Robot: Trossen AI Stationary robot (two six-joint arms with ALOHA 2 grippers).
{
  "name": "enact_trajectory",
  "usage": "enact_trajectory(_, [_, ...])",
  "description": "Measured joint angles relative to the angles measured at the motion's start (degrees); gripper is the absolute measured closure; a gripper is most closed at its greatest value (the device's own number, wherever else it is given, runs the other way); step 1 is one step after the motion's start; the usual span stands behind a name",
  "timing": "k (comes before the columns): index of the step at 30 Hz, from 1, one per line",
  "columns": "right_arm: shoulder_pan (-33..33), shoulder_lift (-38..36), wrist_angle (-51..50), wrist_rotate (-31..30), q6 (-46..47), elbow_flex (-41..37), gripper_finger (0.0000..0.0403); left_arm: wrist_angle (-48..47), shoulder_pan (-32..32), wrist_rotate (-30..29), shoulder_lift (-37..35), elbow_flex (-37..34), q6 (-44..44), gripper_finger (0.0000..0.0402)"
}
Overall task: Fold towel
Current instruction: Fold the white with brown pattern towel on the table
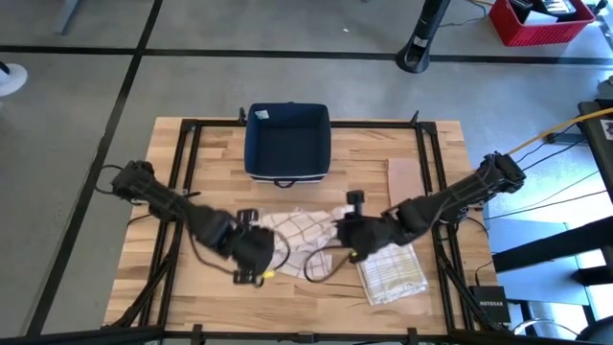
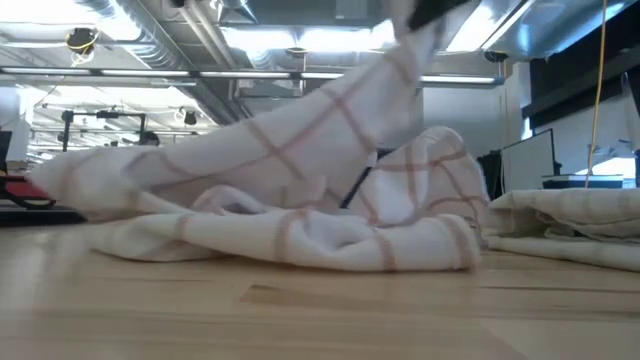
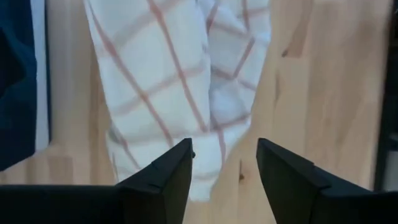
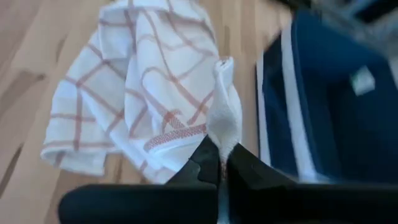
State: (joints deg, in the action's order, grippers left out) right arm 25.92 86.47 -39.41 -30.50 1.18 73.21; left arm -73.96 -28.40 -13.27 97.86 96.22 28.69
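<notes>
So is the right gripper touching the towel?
Touching. The right wrist view shows the right gripper shut, pinching a fold of the towel between its fingers.

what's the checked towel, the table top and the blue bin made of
Checked towel: soft woven cloth, probably cotton, matte; it drapes and creases, pinched in the shut right gripper. Table top: wood, likely jointed planks with a light satin finish; grain and knots show. Blue bin: looks like fabric or soft plastic with pale edging, hard to tell which.
</notes>
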Motion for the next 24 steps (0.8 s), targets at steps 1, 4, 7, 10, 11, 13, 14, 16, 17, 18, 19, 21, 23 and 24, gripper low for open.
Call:
enact_trajectory(1, [0.93, -0.08, -2.25, -1.02, 2.83, 0.00, 0.0397, 0.86, -1.15, -1.09, 0.00, -1.54, 0.85, 0.0230])
enact_trajectory(4, [3.66, -0.08, -6.97, -3.91, 12.02, -0.72, 0.0399, 8.94, -3.46, -2.09, -0.02, -7.68, 0.85, 0.0236])
enact_trajectory(7, [5.66, -0.08, -6.62, -6.34, 20.30, -3.92, 0.0397, 20.48, -4.39, -2.39, 0.17, -14.57, -2.26, 0.0245])
enact_trajectory(10, [7.40, -0.07, -4.93, -8.59, 28.47, -7.67, 0.0399, 32.20, -4.31, -2.38, 1.08, -20.12, -7.05, 0.0252])
enact_trajectory(11, [7.78, -0.08, -3.14, -8.96, 30.88, -9.21, 0.0400, 35.25, -4.10, -2.35, 1.62, -21.21, -8.81, 0.0254])
enact_trajectory(13, [8.58, -0.06, -0.16, -9.11, 35.22, -12.04, 0.0399, 40.07, -3.53, -2.30, 3.11, -22.58, -11.69, 0.0257])
enact_trajectory(14, [8.87, -0.06, 1.80, -9.64, 36.71, -13.41, 0.0398, 41.71, -3.25, -2.19, 4.01, -23.06, -12.93, 0.0258])
enact_trajectory(16, [9.40, -0.06, 6.71, -10.72, 38.56, -16.08, 0.0397, 43.53, -2.76, -1.77, 6.24, -23.55, -14.73, 0.0258])
enact_trajectory(17, [9.65, -0.06, 8.31, -11.05, 38.96, -17.41, 0.0398, 43.76, -2.57, -1.26, 7.39, -23.55, -15.61, 0.0258])
enact_trajectory(18, [9.81, -0.06, 9.65, -11.19, 39.14, -18.71, 0.0399, 43.81, -2.46, -1.08, 8.43, -23.55, -15.85, 0.0258])
enact_trajectory(19, [9.85, -0.06, 11.16, -11.44, 39.36, -19.69, 0.0399, 43.69, -2.32, -0.87, 9.42, -23.55, -15.93, 0.0258])
enact_trajectory(21, [9.85, -0.06, 13.42, -11.58, 40.48, -21.27, 0.0400, 42.89, -2.13, -0.82, 11.10, -23.55, -15.88, 0.0258])
enact_trajectory(23, [9.85, -0.06, 14.56, -12.35, 40.90, -22.50, 0.0398, 40.95, -1.66, -1.22, 12.62, -23.55, -14.84, 0.0258])
enact_trajectory(24, [9.85, -0.03, 15.38, -12.72, 40.88, -22.96, 0.0398, 40.12, -1.34, -1.34, 13.15, -23.55, -14.00, 0.0258])
